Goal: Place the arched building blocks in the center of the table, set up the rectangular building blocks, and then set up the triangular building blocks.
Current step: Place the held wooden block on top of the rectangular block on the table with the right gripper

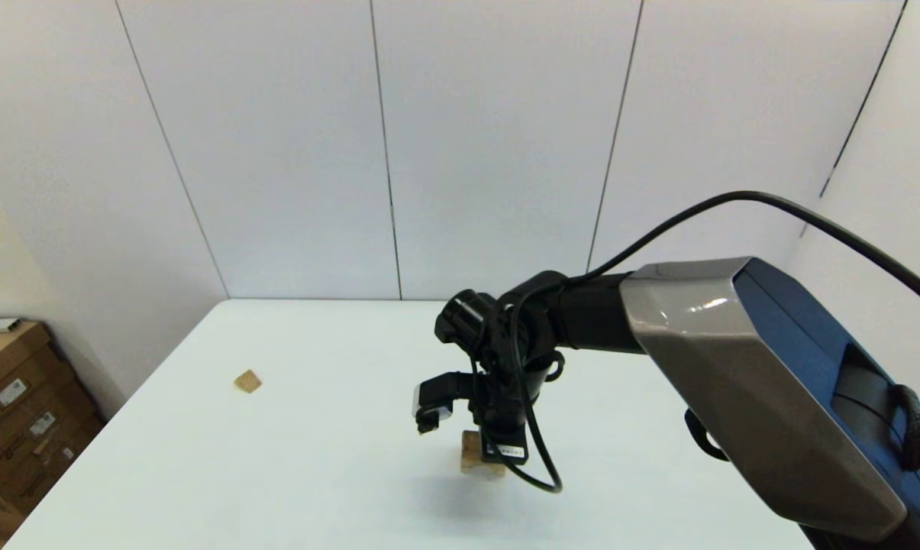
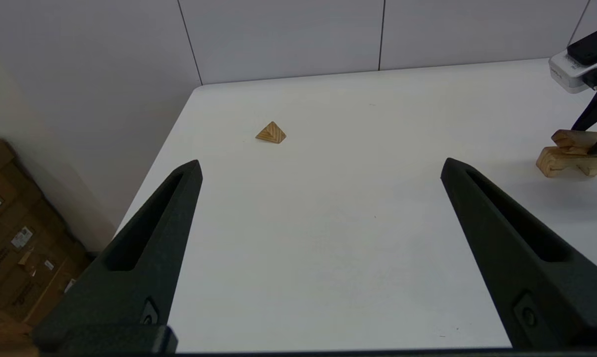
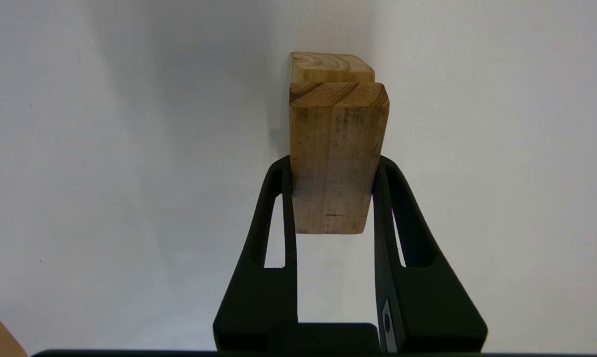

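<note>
Three blocks are in sight, one of each kind. The arch (image 2: 558,162) sits on the table (image 1: 292,458) a little near of its middle. The slab (image 3: 334,158) lies on top of the arch, pinched on its two long sides by the right gripper (image 3: 334,173), whose fingers (image 3: 278,198) clamp it from above. In the left wrist view the slab (image 2: 575,140) rests on the arch, squared to it. In the head view only a corner of the arch (image 1: 471,454) shows under the right wrist. The wedge (image 1: 248,381) stands alone, far left, close to the table's left edge and well apart from the stack.

The left gripper (image 2: 320,173) hovers at the near left with its jaws spread wide and holding nothing. White tabletop lies bare between wedge and stack. Cardboard boxes (image 1: 9,397) stand on the floor beyond the left edge.
</note>
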### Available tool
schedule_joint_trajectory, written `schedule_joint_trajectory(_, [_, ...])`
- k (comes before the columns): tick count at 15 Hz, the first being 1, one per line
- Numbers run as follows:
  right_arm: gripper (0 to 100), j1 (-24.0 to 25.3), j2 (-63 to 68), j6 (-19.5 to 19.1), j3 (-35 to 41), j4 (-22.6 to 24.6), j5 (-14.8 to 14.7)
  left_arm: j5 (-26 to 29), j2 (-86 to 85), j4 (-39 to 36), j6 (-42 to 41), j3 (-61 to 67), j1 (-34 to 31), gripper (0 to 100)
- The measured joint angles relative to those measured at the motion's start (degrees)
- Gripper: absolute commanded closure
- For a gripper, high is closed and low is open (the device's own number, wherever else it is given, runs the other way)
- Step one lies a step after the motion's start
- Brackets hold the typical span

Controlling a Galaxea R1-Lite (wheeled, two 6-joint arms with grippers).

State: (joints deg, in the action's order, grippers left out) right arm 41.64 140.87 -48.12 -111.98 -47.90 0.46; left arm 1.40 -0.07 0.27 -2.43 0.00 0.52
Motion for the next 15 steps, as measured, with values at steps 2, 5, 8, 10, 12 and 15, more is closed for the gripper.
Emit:
schedule_joint_trajectory(2, [100,0.0,0.0,0.0,0.0,0.0,0.1,0.0,0.0,0.0,0.0,0.0,0.0,0])
schedule_joint_trajectory(5, [100,0.0,0.0,0.0,0.0,0.0,0.1,0.0,0.0,0.0,0.0,0.0,0.0,0])
schedule_joint_trajectory(8, [100,0.0,0.0,0.0,-0.1,0.0,0.1,0.0,0.0,0.0,0.0,0.0,0.0,0])
schedule_joint_trajectory(10, [100,0.1,0.0,0.0,-0.1,0.1,0.0,0.0,0.0,0.0,0.0,0.0,0.0,0])
schedule_joint_trajectory(12, [100,0.1,0.0,0.0,-0.1,0.1,0.0,0.0,0.0,0.0,0.0,0.0,0.0,0])
schedule_joint_trajectory(15, [100,0.0,0.0,0.0,-0.1,0.5,0.0,0.0,0.0,0.0,0.0,0.0,0.0,0])
